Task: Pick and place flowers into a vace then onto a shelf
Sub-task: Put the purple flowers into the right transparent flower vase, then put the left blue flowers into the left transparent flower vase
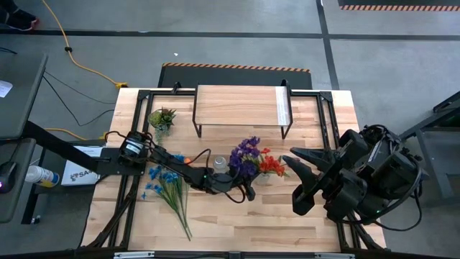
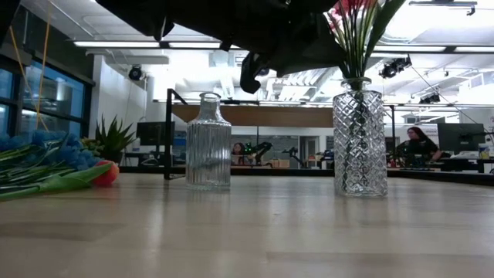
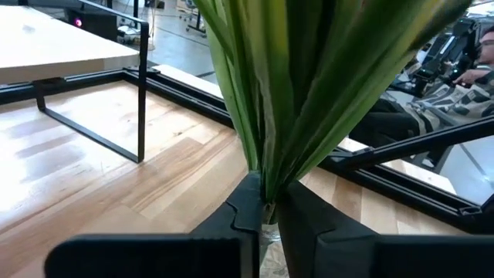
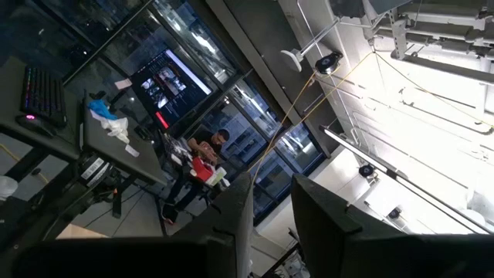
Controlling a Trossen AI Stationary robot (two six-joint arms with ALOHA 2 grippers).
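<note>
We saw the left gripper [image 3: 266, 212] closed narrowly on the green stems of the red, purple and maroon flowers [image 1: 253, 158], just above the mouth of the diamond-cut vase [image 2: 360, 139]. In the left wrist view the stems filled the upper middle of the picture and hid the blooms entirely, and the vase rim was barely visible beneath the fingers [image 3: 239, 216]. From the low view the blooms were cut off at the top edge, and the left arm was only a dark mass overhead. A ribbed glass bottle [image 2: 208, 143] stood empty nearby. The blue flowers [image 1: 167, 188] lay flat on the table [image 1: 287, 223], apart from both vessels. The shelf [image 1: 241, 106] stood bare at the far side. The right gripper [image 1: 300, 175] hung raised beside the table's right edge with its fingers spread apart, its camera facing the room.
</note>
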